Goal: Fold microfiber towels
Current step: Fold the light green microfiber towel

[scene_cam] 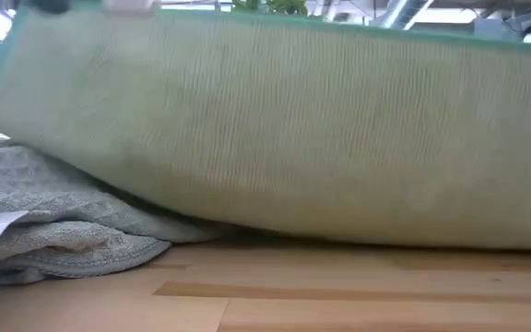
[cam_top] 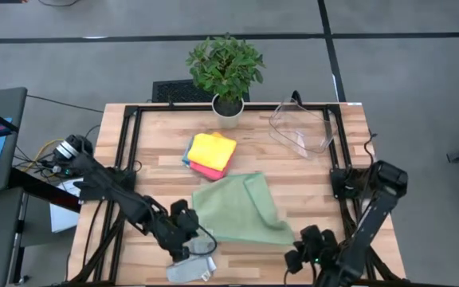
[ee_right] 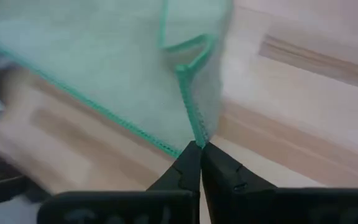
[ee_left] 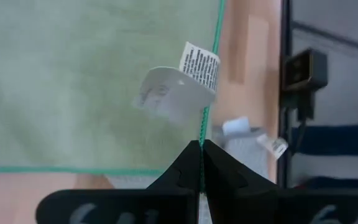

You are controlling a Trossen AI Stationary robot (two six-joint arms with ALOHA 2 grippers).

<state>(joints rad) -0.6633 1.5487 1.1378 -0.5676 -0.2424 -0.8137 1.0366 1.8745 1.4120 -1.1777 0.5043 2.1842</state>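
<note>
A sage green microfiber towel is spread on the wooden table, with one part folded over along a slanting crease. It fills the low view. My left gripper is shut at its near left corner, where a white label sticks up. My right gripper is shut at its near right corner. A folded stack of yellow, pink and blue towels rests on the table behind it. My left gripper pinches the towel's green stitched edge between its two fingers, close to the label and the near left corner, slanting down from the left side. The cloth runs away from the fingers onto the table. My right gripper pinches the near right corner of the towel between its two fingertips, slanting down from the near side. The stitched edges meet at the fingers, and the cloth spreads out from there over the table.
A grey waffle cloth lies at the near edge by my left gripper and also shows in the low view. A clear plastic bin stands at the back right, and a potted plant at the back centre.
</note>
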